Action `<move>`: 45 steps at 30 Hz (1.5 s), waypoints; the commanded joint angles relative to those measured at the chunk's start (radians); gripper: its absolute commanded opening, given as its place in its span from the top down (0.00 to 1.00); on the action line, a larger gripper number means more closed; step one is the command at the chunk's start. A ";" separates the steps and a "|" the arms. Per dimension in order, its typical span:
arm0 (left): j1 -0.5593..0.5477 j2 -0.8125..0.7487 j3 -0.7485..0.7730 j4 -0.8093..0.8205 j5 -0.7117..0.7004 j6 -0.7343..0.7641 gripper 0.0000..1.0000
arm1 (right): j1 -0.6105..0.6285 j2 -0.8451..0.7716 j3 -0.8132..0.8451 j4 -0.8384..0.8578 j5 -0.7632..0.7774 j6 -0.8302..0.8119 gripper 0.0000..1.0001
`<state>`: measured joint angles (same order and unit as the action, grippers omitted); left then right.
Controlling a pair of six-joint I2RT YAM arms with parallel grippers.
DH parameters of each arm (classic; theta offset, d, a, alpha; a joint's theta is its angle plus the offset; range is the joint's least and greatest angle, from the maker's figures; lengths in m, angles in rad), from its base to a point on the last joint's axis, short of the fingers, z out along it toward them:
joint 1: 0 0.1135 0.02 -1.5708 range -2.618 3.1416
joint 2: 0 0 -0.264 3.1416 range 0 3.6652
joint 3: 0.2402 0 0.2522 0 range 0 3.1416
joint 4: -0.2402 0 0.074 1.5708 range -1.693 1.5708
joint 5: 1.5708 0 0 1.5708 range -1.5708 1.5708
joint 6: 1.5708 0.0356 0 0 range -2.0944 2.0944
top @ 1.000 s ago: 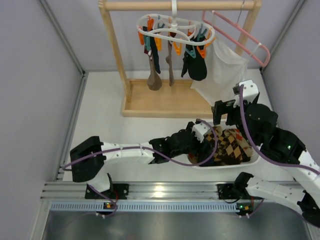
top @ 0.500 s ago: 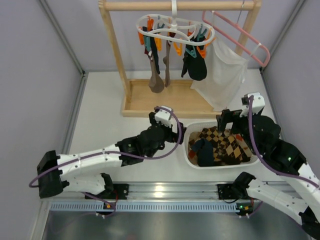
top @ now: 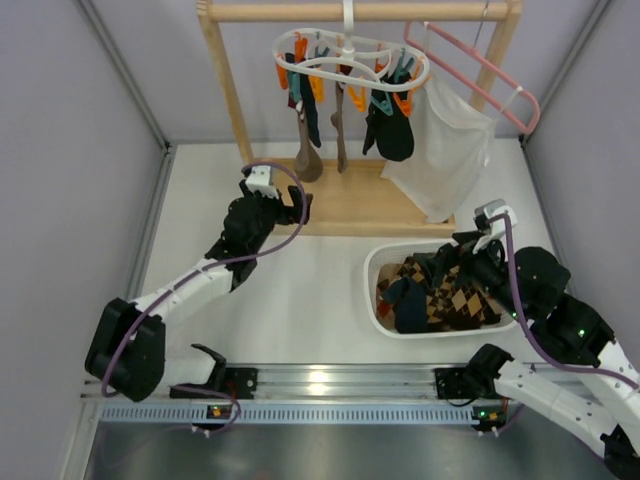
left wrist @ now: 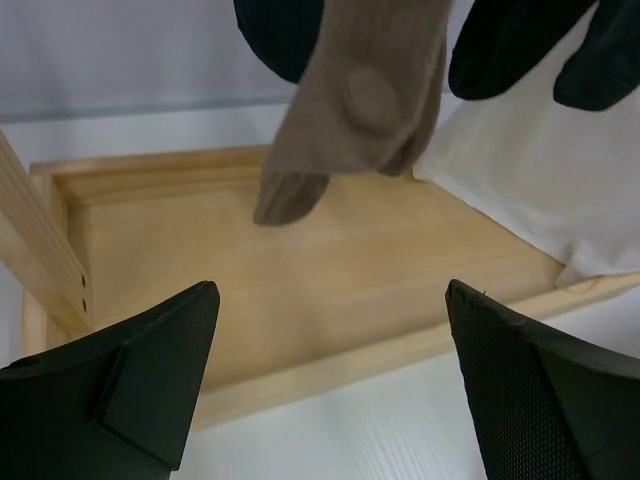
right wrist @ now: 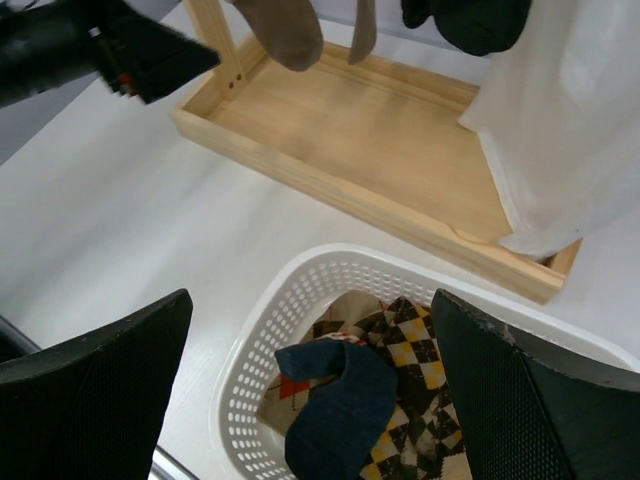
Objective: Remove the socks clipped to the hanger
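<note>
— Why is the left tool [top: 292, 205] parked so low, by the foot of the wooden rack [top: 225, 80]?

— I'd say it's lining up on the brown sock [top: 308, 160]. That one hangs longest from the hanger [top: 352, 42], with its toe just above the rack's base tray [top: 340, 205]. The jaws are spread wide with nothing in them, and the sock is ahead of them and a bit above.

— And the right tool [top: 450, 262]?

— Released too, empty, hovering over the white basket [top: 372, 270] on the counter [top: 300, 290]. A navy sock [right wrist: 335, 400] lies in there on top of the argyle ones [top: 462, 298], so the basket looks like the drop spot.

— The rest of the socks?

— Clipped up on the hanger, from what the overhead view shows. There are dark ones [top: 392, 130] on the right, next to the mesh bag [top: 445, 150].

— What does the left wrist camera add?

— How near the brown sock is and how it sits between the open fingers, which you can't judge from above. It shows no clips, though. Only the overhead view has the orange and teal clips [top: 312, 85] and the whole ring. The right wrist view shows the basket's contents best.
</note>
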<state>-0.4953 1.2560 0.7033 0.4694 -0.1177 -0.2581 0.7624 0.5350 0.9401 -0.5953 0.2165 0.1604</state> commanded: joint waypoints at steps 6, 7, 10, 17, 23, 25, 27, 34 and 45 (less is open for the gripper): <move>0.152 0.308 0.277 0.259 0.357 0.157 0.02 | -0.009 -0.070 0.006 0.106 -0.212 -0.012 0.01; 0.152 0.348 0.294 0.259 0.359 0.163 0.02 | -0.009 -0.070 0.009 0.107 -0.245 -0.016 0.01; 0.150 0.396 0.354 0.259 0.384 0.171 0.04 | -0.009 -0.070 0.019 0.108 -0.264 -0.028 0.01; 0.109 0.476 0.430 0.259 0.288 0.201 0.34 | -0.009 -0.055 0.022 0.114 -0.262 -0.044 0.00; 0.074 0.488 0.475 0.261 0.207 0.224 0.94 | -0.009 -0.033 0.008 0.121 -0.261 -0.055 0.01; 0.072 0.482 0.475 0.261 0.193 0.214 1.00 | -0.008 -0.032 0.006 0.126 -0.264 -0.053 0.01; 0.072 0.474 0.470 0.259 0.170 0.197 1.00 | -0.009 -0.026 0.003 0.126 -0.264 -0.052 0.01; -0.001 0.361 0.339 0.259 -0.051 0.141 1.00 | -0.011 -0.044 0.005 0.189 -0.240 0.010 0.00; -0.463 0.276 0.240 0.244 -0.546 0.318 1.00 | -0.011 0.029 0.210 0.111 -0.069 -0.004 0.00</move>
<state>-0.8864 1.5723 0.9485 0.6682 -0.4629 -0.0158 0.7624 0.5304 1.0508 -0.4908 0.0757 0.1749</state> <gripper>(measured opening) 0.034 0.993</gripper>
